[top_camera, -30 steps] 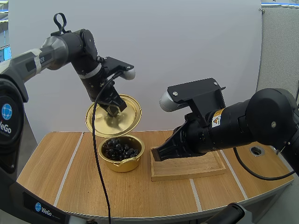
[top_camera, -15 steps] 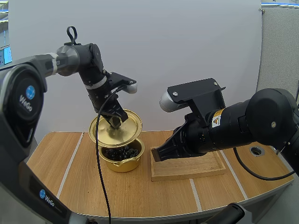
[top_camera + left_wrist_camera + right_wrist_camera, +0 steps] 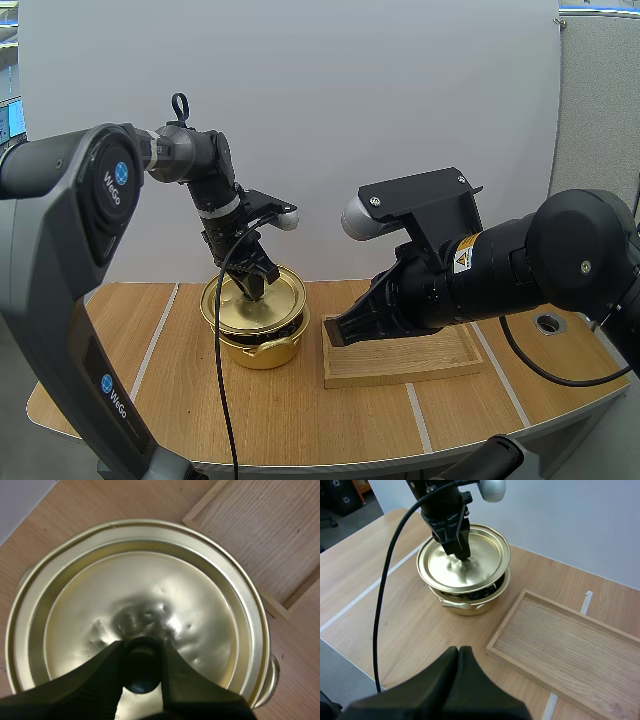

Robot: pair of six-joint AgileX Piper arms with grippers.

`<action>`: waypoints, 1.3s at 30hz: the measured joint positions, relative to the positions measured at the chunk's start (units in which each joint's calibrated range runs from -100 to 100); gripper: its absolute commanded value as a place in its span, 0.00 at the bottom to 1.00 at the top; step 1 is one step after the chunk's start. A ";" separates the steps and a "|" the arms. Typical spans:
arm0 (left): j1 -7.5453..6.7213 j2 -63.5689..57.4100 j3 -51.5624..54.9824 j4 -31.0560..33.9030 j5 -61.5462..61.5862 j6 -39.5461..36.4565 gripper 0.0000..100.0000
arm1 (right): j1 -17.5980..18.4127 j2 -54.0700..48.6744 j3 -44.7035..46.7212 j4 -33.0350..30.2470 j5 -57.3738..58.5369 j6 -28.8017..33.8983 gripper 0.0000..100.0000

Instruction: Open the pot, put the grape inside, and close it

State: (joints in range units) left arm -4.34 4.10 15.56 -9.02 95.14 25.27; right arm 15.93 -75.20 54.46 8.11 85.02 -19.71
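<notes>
Lid [image 3: 282,305] on pot [image 3: 262,352], slightly tilted; L gripper [image 3: 141,647] clamps knob [image 3: 142,667]. Level, centre on rim, then release. R gripper [image 3: 459,650] closed, empty.

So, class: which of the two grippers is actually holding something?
The left gripper: its fingers pinch the knob of the gold lid over the pot. The right gripper, beside the wooden tray, has its fingers shut together on nothing.
</notes>
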 measured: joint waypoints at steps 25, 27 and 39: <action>0.00 6.90 -3.47 -1.68 0.34 0.33 0.00 | 0.00 0.00 0.00 0.00 0.36 0.00 0.00; 0.00 6.90 -3.47 -2.72 1.45 0.89 0.00 | 0.00 0.00 0.00 0.00 0.36 0.00 0.00; 0.00 7.87 -3.47 -3.10 1.48 1.11 0.00 | 0.00 0.00 0.00 0.00 0.36 0.00 0.00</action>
State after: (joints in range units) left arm -4.34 11.97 12.09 -12.12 96.62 26.37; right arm 15.93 -75.20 54.46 8.11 85.37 -19.71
